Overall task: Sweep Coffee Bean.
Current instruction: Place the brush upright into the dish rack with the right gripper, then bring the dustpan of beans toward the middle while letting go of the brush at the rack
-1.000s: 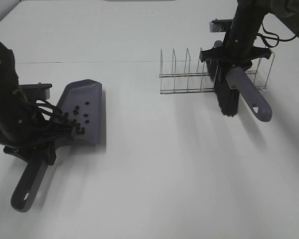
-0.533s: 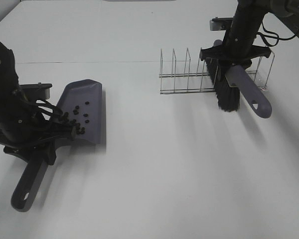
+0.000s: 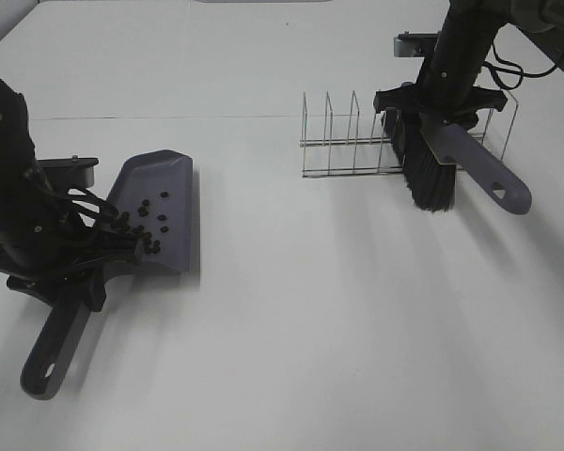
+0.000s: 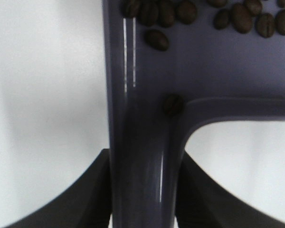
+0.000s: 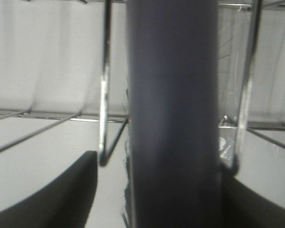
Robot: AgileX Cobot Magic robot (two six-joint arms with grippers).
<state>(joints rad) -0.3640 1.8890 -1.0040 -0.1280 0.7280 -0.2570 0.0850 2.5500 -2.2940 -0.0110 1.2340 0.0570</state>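
1. Grey-purple dustpan [image 3: 180, 188] is holding the coffee bean [image 3: 148, 221] heap, so sweeping is looking done.
2. Left gripper [image 4: 143, 194] is pinching the dustpan's handle.
3. Right gripper [image 5: 161, 190], well apart from the dustpan, is standing slightly spread around the brush [image 3: 430, 174] in the wire rack [image 3: 343, 141] — next, lifting clear.

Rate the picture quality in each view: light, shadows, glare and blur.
Exterior high: sharp, with bright even light; the white table nearly washes out, and soft shadows lie beside the dustpan and brush. Left wrist: thin glare streaks run along the dustpan's handle, and the coffee beans look slightly soft. Right wrist: the brush's handle fills the middle, badly blurred; the wire rack is blurred too.
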